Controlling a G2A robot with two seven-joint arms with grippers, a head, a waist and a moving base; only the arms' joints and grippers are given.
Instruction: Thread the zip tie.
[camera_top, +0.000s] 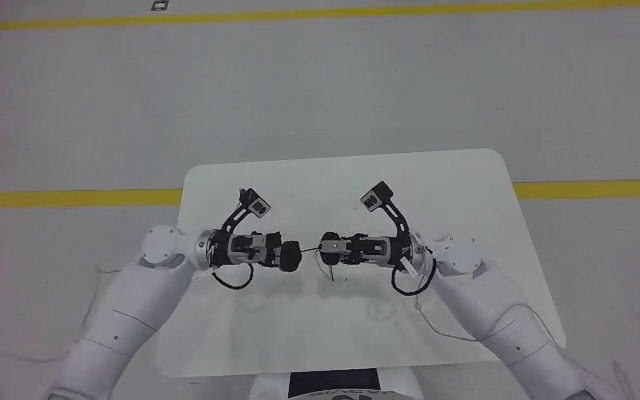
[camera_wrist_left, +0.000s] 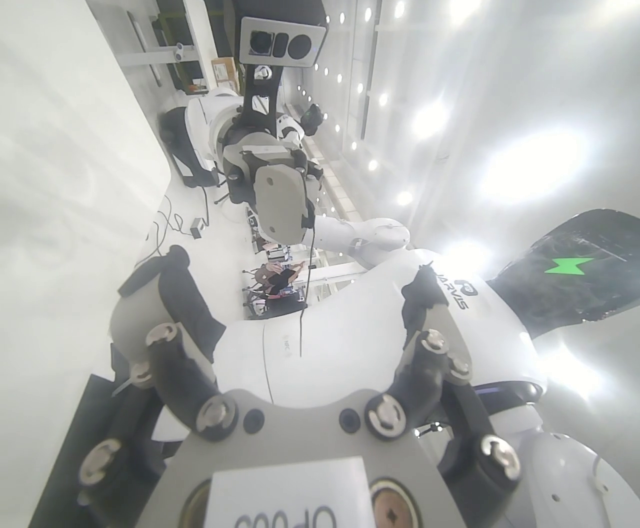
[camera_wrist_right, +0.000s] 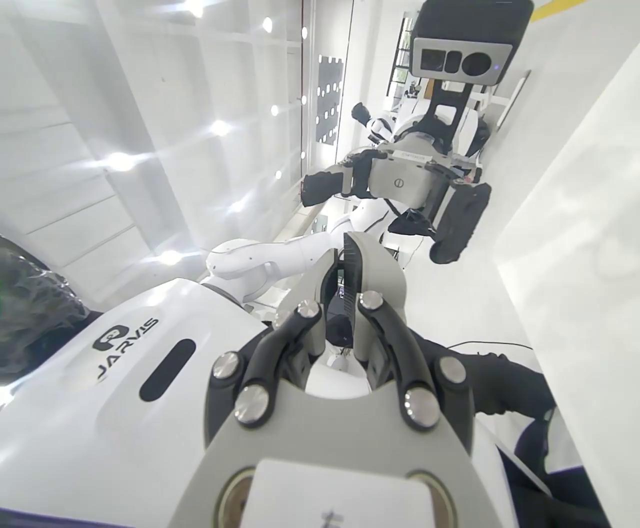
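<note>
As left claw (camera_top: 291, 256) gapes, edges (camera_top: 340, 160) far

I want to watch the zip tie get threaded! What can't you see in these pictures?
1. Zip tie head and hole: left wrist view, only a thin strand, too small to tell.
2. Its gripped end: right wrist view, hidden inside the shut right claw.
3. Gap between the tie and the left claw: top view, too tiny.

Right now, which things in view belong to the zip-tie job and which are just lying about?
Job: zip tie, pinched in the right gripper; left gripper, open, facing it.
Not job: white table; yellow floor lines.
</note>
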